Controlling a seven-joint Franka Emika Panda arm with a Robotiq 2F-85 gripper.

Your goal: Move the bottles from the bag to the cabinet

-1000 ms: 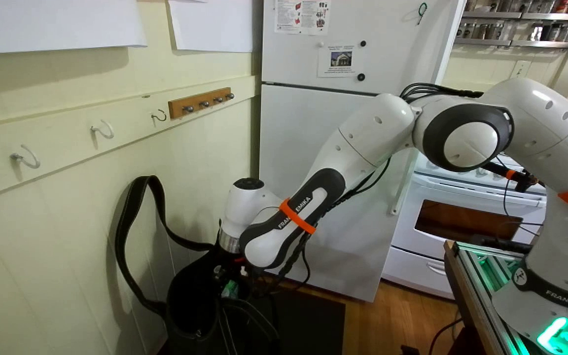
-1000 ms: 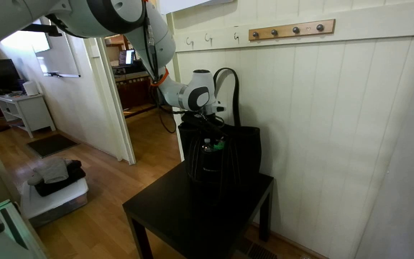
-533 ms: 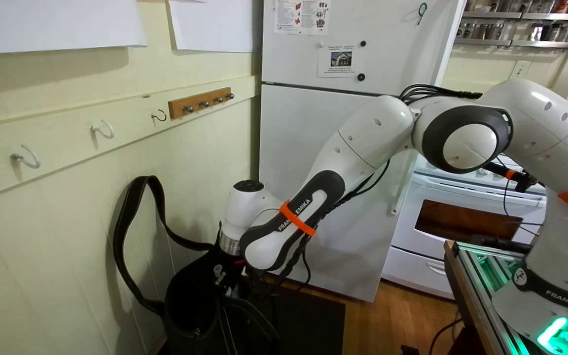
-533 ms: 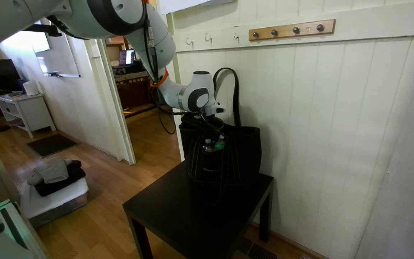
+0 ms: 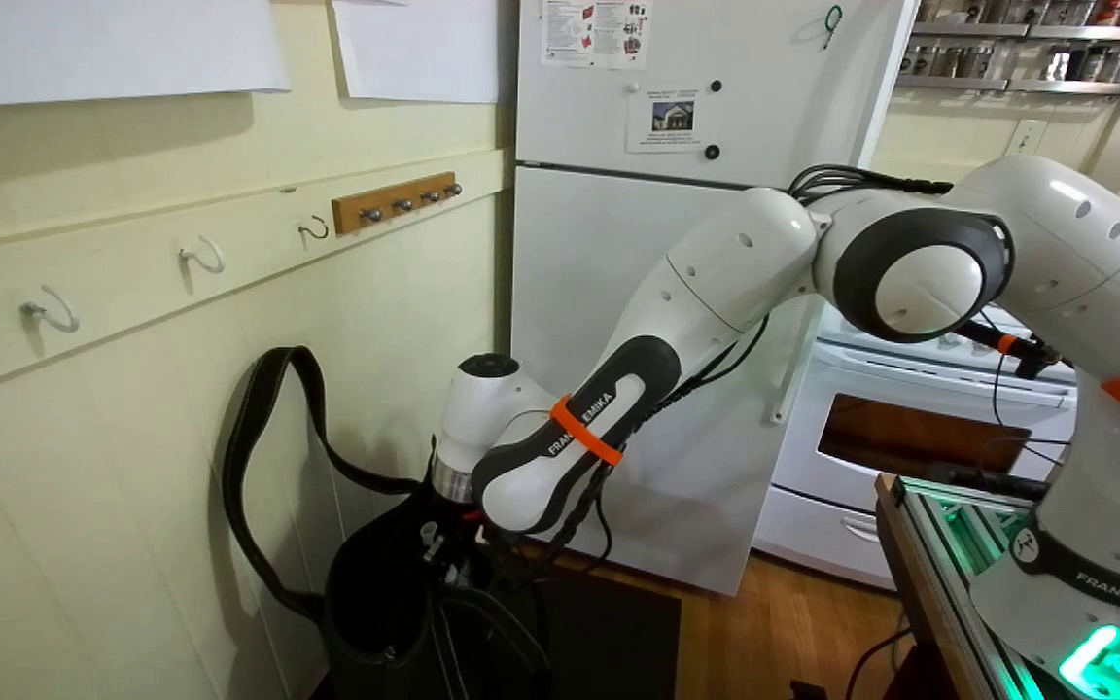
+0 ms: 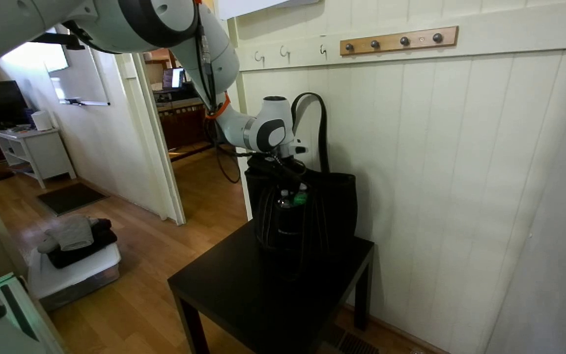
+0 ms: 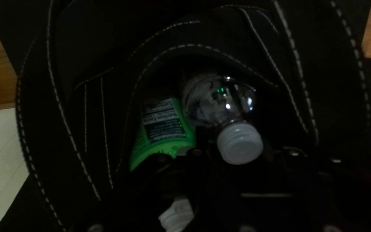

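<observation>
Two bottles stand in the outer pocket of the black bag [image 6: 334, 211]. The clear bottle [image 7: 211, 100] has a pale cap and leans toward the wrist camera. My gripper [image 7: 233, 137] is partly closed around its neck, one dark finger on each side, just below the cap. To the left in the wrist view is the green bottle [image 7: 164, 138], partly covered by a finger linkage, its white cap [image 7: 176, 214] showing behind that finger. An exterior view shows the clear bottle [image 6: 284, 198] and green bottle [image 6: 301, 195] side by side under the gripper. The cabinet is in the background of an exterior view.
The bag stands on a low black table [image 6: 243, 280] against the wall, its long strap [image 5: 244, 467] looping upward. White hooks [image 5: 54, 311] and a wooden peg rack [image 6: 401, 42] are on the wall above. A white refrigerator [image 5: 638, 292] stands behind the arm.
The gripper's fingers have drawn together around the clear bottle's neck. More of the green bottle's top shows in an exterior view. The arm has barely shifted.
</observation>
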